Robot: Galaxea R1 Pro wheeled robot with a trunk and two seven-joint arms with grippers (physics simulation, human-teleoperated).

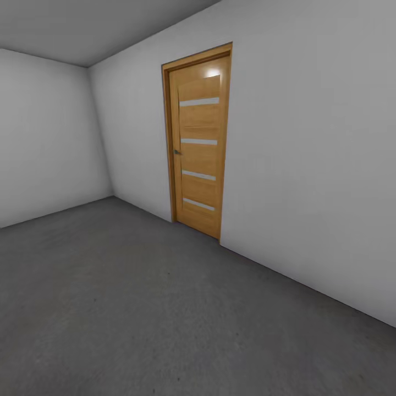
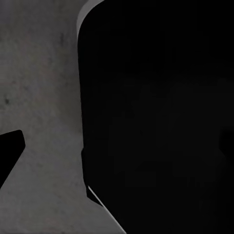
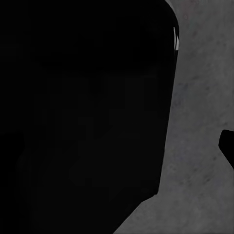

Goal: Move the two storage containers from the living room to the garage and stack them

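Beside the oak door (image 1: 199, 148), concrete floor (image 1: 137, 308) lies open.

I found no legible text, label, brand, number or sign in any view. The oak door (image 1: 199, 144) carried only four plain frosted strips and no lettering. The pale grey wall (image 1: 308, 165) and the concrete floor (image 1: 137, 308) were unmarked. Both wrist views gave me dark shapes against mottled concrete, with nothing readable.
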